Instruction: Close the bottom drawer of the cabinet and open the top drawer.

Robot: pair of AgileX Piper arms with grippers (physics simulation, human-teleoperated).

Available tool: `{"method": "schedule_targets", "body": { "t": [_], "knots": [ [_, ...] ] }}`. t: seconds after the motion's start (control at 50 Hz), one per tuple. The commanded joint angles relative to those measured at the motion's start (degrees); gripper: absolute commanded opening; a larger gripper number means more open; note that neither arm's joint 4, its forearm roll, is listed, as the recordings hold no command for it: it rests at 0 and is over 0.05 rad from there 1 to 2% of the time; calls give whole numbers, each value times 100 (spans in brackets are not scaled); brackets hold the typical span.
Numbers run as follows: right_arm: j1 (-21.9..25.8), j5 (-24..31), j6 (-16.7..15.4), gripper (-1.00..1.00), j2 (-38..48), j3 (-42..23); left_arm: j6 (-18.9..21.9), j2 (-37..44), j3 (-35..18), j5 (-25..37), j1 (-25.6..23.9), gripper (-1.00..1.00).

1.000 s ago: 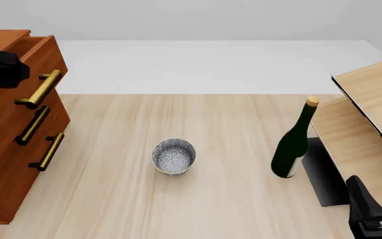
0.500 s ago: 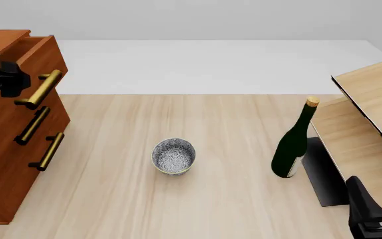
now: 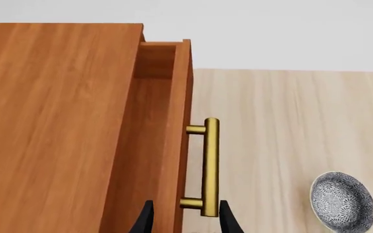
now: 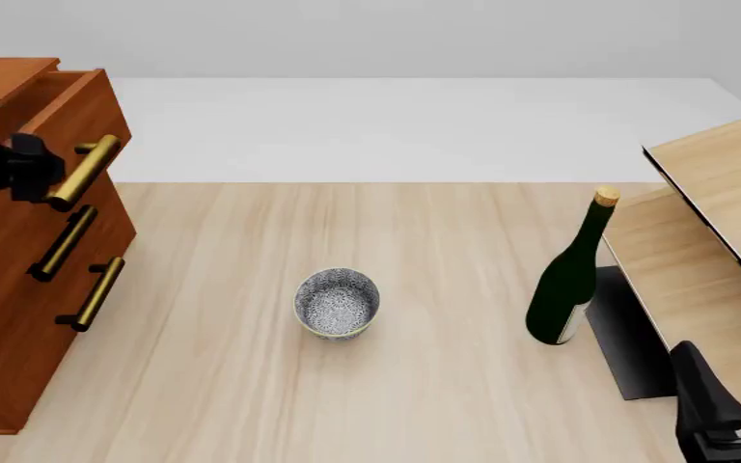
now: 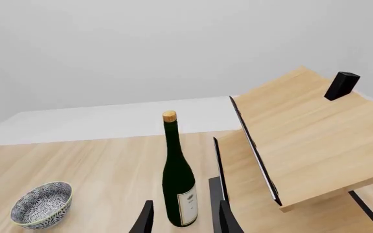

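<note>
Two open fingers of the left claw loosely straddle the top drawer handle, so a pull may slip off; the right claw idles open.

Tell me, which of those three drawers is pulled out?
The top drawer: its front juts forward, showing a gap behind it. The two below sit flush.

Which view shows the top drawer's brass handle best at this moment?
The left wrist view: the top drawer's handle shows full length, between the left gripper fingers. The front view shows it partly behind the gripper; the right wrist view misses it.
</note>
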Motion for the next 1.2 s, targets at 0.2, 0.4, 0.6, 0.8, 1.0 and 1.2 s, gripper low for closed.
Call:
{"method": "schedule_targets", "body": {
  "t": [0.2, 0.4, 0.6, 0.8, 1.0, 1.2],
  "knots": [
    [-13, -12, -1, 100, 7, 5, -298, 58, 135, -32, -252, 100],
    [-15, -13, 1, 100, 11, 0, -435, 107, 134, -43, -407, 100],
    [-27, -24, 11, 100, 25, -2, -502, 210, 27, -21, -620, 100],
    [-29, -24, 11, 100, 24, -2, -597, 273, 24, -36, -834, 100],
    [-68, -130, 37, 100, 142, -7, -953, 338, -8, -45, -1251, 100],
    [-98, -76, 46, 100, 80, 4, -1003, 442, -26, -130, -1449, 100]
  ]
}}
